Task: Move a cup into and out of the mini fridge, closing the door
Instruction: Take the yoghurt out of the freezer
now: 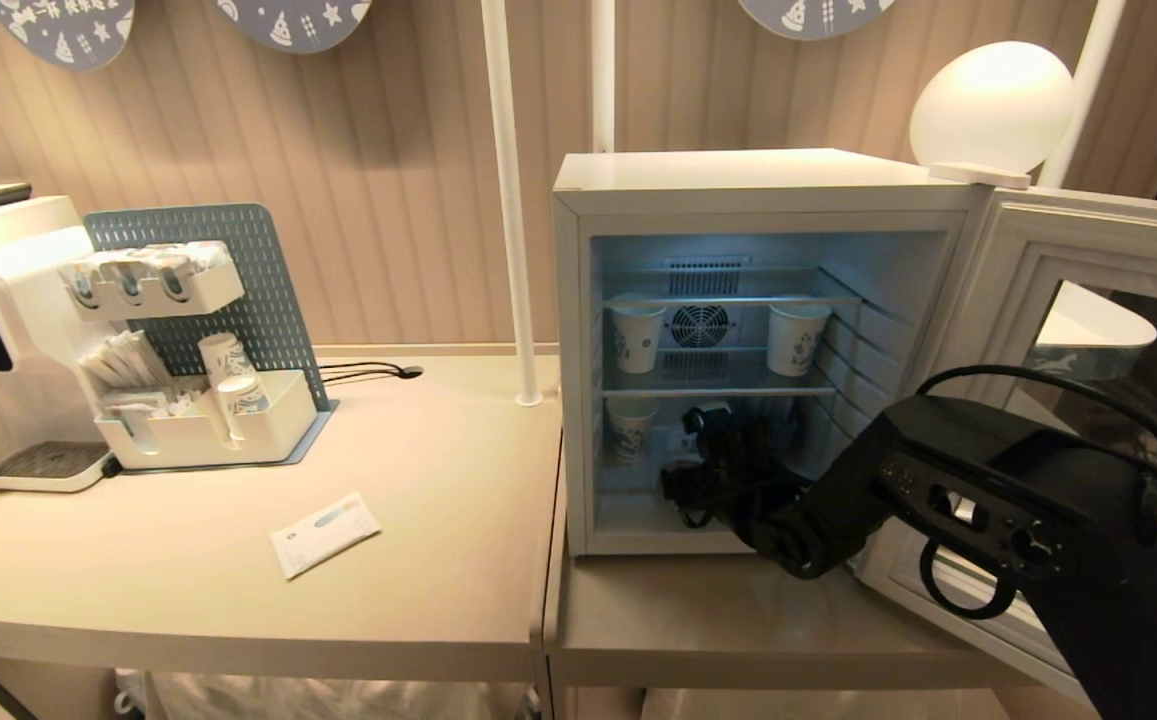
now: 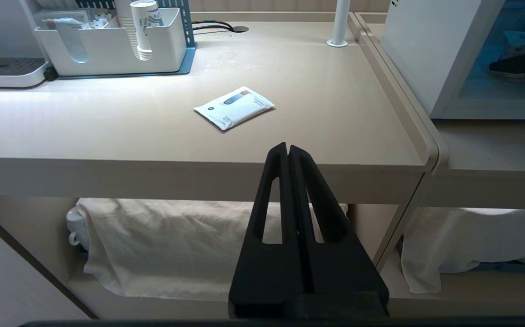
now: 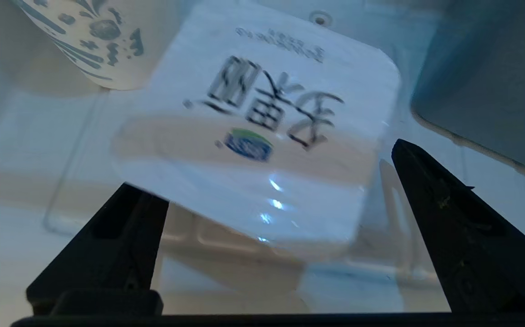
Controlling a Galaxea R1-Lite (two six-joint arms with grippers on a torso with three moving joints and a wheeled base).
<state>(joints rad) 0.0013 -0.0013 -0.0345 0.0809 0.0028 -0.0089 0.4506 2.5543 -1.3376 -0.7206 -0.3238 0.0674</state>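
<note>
- I see the small white tub with a flat squarish foil lid (image 3: pixel 262 136) on the floor of the white boxy mini fridge (image 1: pixel 738 190), in the bottom compartment; its lid bears bold dark characters, a small blue-and-green logo and a line of fine print I cannot read.
- My right gripper (image 3: pixel 271 200) is reached inside the fridge, fingers spread wide either side of the tub and clear of it, gripping nothing.
- A taller blue-printed paper cup (image 3: pixel 94 41) stands just beside the tub.
- The white-framed glass door (image 1: pixel 1088 330) stands swung open on the right.
- My left gripper (image 2: pixel 288 154) hangs closed and empty before the beige table (image 2: pixel 108 136), where a white sachet (image 2: pixel 234 107) lies.
</note>
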